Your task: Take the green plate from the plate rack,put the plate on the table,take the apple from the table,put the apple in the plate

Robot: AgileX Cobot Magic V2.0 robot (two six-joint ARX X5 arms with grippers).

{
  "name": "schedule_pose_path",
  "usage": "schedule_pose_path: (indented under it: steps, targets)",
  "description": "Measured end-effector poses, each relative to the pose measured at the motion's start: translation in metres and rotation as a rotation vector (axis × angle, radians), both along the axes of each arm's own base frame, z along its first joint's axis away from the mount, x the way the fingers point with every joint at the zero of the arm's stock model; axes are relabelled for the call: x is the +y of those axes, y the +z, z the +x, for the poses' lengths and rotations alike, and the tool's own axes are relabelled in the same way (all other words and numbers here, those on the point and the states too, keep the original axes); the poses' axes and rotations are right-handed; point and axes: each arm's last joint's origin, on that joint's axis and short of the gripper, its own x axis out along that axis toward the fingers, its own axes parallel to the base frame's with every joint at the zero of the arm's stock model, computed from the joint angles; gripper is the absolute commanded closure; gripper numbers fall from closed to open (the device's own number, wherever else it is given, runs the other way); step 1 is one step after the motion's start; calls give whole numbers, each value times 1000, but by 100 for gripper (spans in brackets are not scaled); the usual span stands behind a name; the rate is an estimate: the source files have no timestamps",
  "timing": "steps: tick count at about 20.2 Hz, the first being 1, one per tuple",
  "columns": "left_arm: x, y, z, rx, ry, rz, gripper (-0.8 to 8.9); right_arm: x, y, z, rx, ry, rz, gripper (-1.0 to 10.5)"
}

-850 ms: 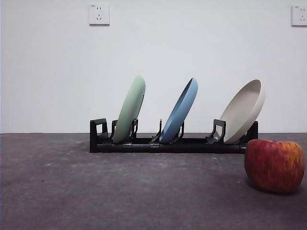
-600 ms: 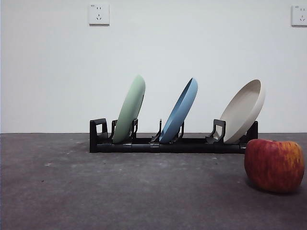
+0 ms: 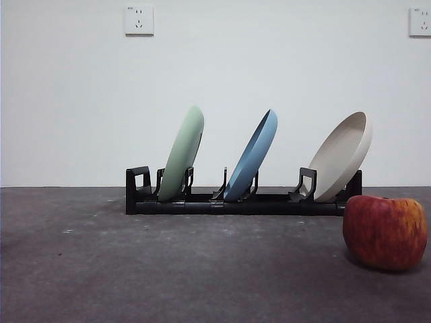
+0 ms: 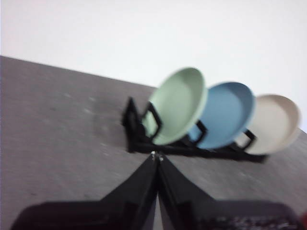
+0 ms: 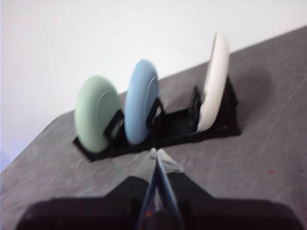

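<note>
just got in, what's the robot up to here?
Nothing is being handled yet. The green plate stands in the plate rack beside a blue plate and a cream plate. The apple sits on the table, in front of the rack's cream-plate end. The left hand and right hand are shut, empty, short of the rack.

- The plate rack (image 3: 242,202) lies across the far part of the table (image 3: 168,269), near the wall (image 3: 269,67).
- Three plates stand in its slots, all tilted toward 1 o'clock in the front view.
- The green plate (image 3: 183,153) stands at the rack's 9 o'clock end.
- The blue plate (image 3: 253,156) stands midway.
- The cream-white plate (image 3: 343,156) stands at the 3 o'clock end.
- The apple (image 3: 385,232) rests on the table, nearer the camera, at about 4 o'clock from the rack's 3 o'clock end.
</note>
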Motion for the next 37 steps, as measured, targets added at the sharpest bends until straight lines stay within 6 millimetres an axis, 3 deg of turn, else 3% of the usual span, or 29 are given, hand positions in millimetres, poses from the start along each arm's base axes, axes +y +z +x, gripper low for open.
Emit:
schedule_pose_path:
  steps: [7,13,18,22,26,27,29,31,33,37]
  targets:
    - [-4,31,8,121,-171,33,820,5,47,1,151,190,-78,958]
    - [-9,53,14,198,-367,79,820,6,71,5,345,278,-207,958]
    - [-10,60,15,277,-456,129,821,8,79,7,473,355,-273,958]
    - [-11,55,13,333,-523,155,821,10,73,4,585,421,-314,958]
    - [-11,54,12,333,-529,164,812,10,72,5,595,434,-332,934]
    - [-11,54,13,333,-529,165,775,10,72,5,594,435,-333,852]
    - [-11,54,13,333,-529,165,518,10,72,5,593,436,-335,571]
    - [-11,54,13,333,-529,165,303,10,72,5,593,435,-335,380]
    - [-11,54,13,333,-529,164,272,10,72,5,594,435,-333,319]
    - [-11,54,13,333,-529,164,272,10,72,5,597,432,-329,320]
